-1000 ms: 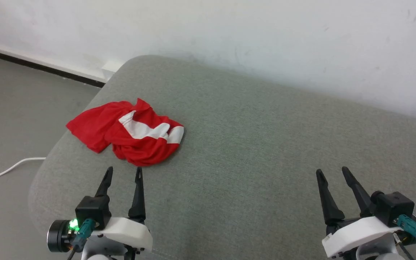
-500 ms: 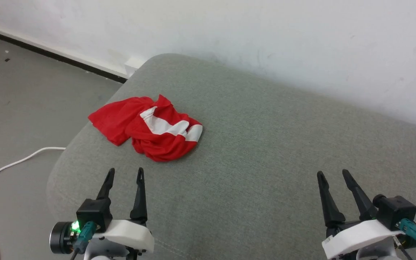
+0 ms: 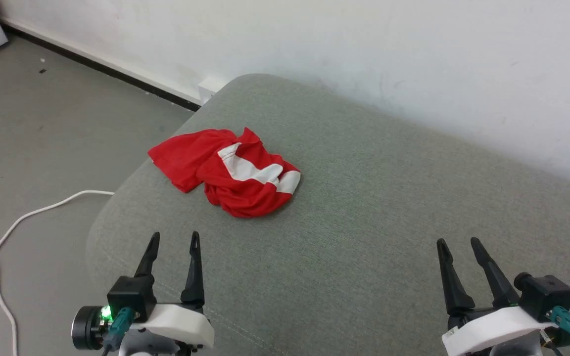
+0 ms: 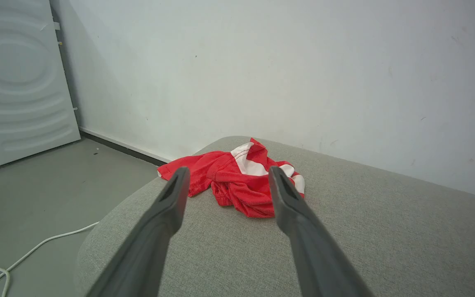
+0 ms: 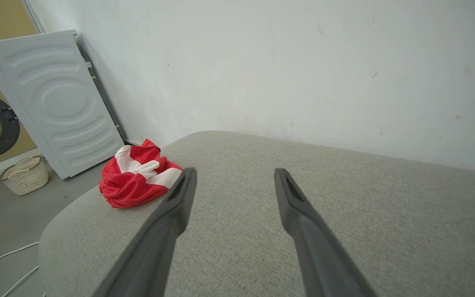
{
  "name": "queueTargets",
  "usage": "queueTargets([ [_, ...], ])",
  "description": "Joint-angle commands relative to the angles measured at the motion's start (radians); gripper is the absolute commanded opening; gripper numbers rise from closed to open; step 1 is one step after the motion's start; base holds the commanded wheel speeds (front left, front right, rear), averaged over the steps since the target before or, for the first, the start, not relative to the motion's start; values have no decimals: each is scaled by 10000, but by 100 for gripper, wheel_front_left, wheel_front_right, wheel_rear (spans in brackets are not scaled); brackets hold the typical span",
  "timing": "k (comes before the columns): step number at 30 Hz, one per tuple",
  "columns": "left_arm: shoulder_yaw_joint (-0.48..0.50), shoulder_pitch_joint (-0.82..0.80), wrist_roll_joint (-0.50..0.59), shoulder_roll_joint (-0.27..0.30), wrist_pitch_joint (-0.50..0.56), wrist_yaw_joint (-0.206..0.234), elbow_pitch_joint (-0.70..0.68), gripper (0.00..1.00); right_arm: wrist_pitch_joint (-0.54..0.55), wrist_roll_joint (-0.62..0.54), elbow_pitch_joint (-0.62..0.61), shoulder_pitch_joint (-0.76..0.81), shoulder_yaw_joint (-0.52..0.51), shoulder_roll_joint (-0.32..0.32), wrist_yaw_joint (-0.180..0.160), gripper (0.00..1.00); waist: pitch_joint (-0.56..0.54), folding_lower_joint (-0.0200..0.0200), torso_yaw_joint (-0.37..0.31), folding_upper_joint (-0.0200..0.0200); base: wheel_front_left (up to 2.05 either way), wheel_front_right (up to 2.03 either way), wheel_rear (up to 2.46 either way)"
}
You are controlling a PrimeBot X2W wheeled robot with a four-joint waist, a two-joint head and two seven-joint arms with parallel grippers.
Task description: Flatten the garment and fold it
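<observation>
Left gripper (image 3: 175, 235) is spread wide with nothing in it, same for the right gripper (image 3: 457, 241). The garment (image 3: 235, 183) sits crumpled around 1-2 o'clock from the left one, near the grey cushion's (image 3: 364, 222) left edge.

Head camera looks down from above; both wrist cameras, seemingly low, share the garment (image 4: 237, 185).

finding no legible text, label, brand, number or sign in any view.
</observation>
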Motion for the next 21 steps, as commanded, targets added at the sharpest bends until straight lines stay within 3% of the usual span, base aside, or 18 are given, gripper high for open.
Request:
queueTargets([
  [1,-53,91,-81,-35,-125,91,80,100,-124,130,81,120,-14,23,-8,100,-22,0,168,-1,0,0,0],
  [21,-306,55,-135,-41,-486,217,320,100,-485,-217,275,175,-78,28,-9,100,-42,0,1037,-1,0,0,0],
])
